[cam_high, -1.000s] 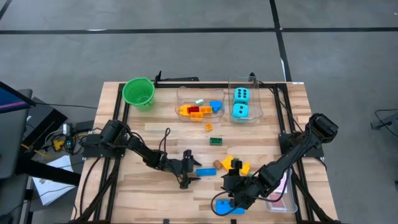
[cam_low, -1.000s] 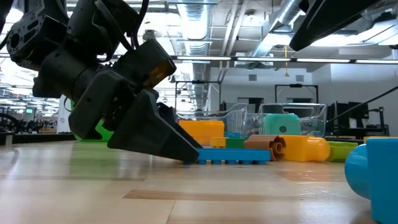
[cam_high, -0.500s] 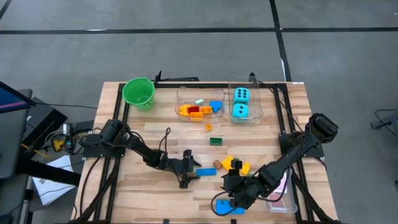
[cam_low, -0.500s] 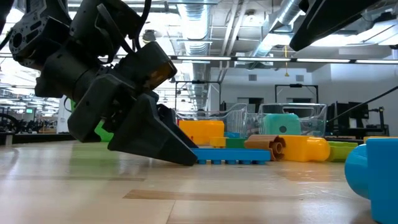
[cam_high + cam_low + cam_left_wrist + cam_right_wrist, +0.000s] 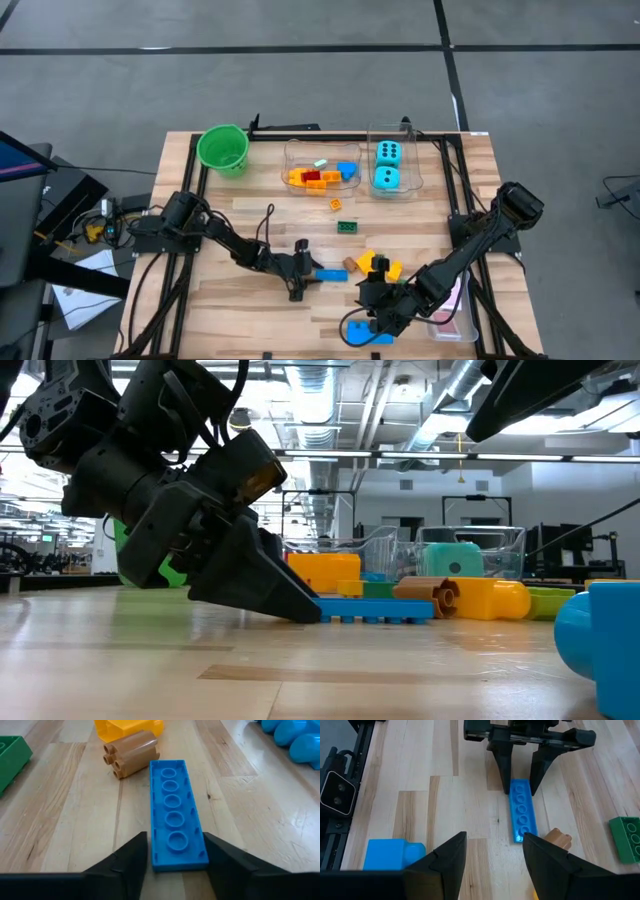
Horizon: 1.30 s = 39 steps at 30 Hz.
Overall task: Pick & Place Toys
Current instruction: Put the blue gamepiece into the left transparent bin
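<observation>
A long flat blue brick (image 5: 333,274) lies studs-down on the wooden table, near its middle. My left gripper (image 5: 176,862) reaches in low from the table's left and is shut on the brick's left end (image 5: 519,784). Beside the brick's far end rest a tan piece (image 5: 131,752) and yellow blocks (image 5: 380,266). My right gripper (image 5: 492,865) hovers open above the table's near right part, with nothing between its fingers. A chunky blue block (image 5: 395,855) lies by the near edge. My left gripper pinches the blue brick's two long sides at its left end (image 5: 177,857), one finger (image 5: 135,860) on each side. The fingers slant down from the table's left and lie along the brick. The brick stays flat on the table.
At the back stand a green bucket (image 5: 222,148), a clear tub (image 5: 320,170) of small blocks and another (image 5: 395,165) holding two cyan dice. A green brick (image 5: 348,226) and a small orange piece (image 5: 336,205) lie mid-table. Pink cards (image 5: 458,305) lie at the near right.
My left gripper's fingers have drawn in around the blue brick's left end, and the gripper has tipped slightly. The brick has stayed where it was. My right arm has kept still.
</observation>
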Each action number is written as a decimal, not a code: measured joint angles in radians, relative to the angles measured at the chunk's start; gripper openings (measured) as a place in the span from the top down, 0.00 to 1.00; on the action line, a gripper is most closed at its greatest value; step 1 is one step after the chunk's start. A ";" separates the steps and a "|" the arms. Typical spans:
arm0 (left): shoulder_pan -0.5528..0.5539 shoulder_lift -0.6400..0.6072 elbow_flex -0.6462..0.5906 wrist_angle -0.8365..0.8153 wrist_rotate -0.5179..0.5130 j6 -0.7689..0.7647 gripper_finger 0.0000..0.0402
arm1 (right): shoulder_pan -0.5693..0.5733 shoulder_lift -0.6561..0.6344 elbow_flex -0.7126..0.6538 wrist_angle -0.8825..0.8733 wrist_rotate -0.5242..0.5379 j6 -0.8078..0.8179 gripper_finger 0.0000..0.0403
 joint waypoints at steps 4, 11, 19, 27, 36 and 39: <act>0.000 -0.002 0.000 0.000 0.000 0.000 0.67 | 0.000 0.000 0.000 0.000 0.000 0.000 0.54; -0.004 -0.048 -0.003 -0.010 0.010 -0.003 0.66 | 0.000 0.000 0.000 -0.004 0.000 0.000 0.54; -0.021 -0.125 -0.003 -0.049 -0.071 0.020 0.66 | 0.009 0.000 0.000 -0.005 0.000 0.000 0.54; -0.028 -0.212 -0.003 -0.207 -0.338 0.023 0.66 | 0.014 0.000 0.000 -0.005 0.001 0.000 0.54; 0.053 -0.258 -0.003 -0.232 -0.656 0.017 0.67 | 0.010 0.000 0.000 -0.005 0.003 0.000 0.54; 0.123 -0.257 -0.003 -0.241 -0.663 0.015 0.67 | 0.010 0.000 0.000 -0.005 0.003 0.000 0.54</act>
